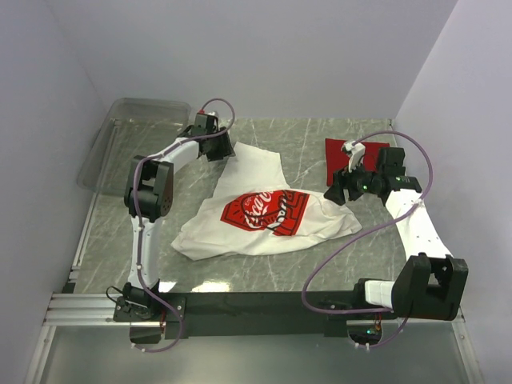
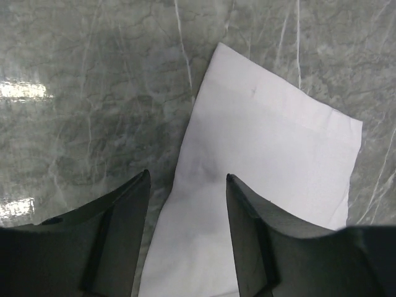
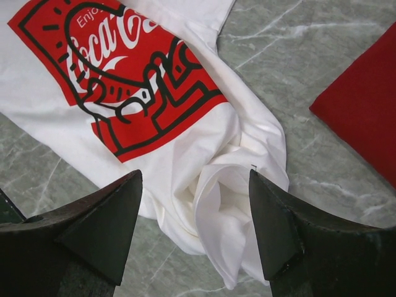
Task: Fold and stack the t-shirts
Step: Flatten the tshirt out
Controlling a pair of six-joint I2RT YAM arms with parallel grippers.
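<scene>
The white t-shirt (image 1: 256,200) with a red square chest graphic (image 1: 264,212) lies crumpled in the middle of the table. The red t-shirt (image 1: 344,160) lies folded at the back right. My left gripper (image 1: 218,150) is half open and closing on the white shirt's far corner (image 2: 260,161). My right gripper (image 1: 340,194) is open above the shirt's bunched right end (image 3: 235,198), holding nothing. The graphic (image 3: 117,80) and a corner of the red shirt (image 3: 365,105) show in the right wrist view.
A clear plastic bin (image 1: 132,140) stands at the back left corner. White walls close in on the table at the back and both sides. The marbled table top (image 1: 128,240) shows around the shirts.
</scene>
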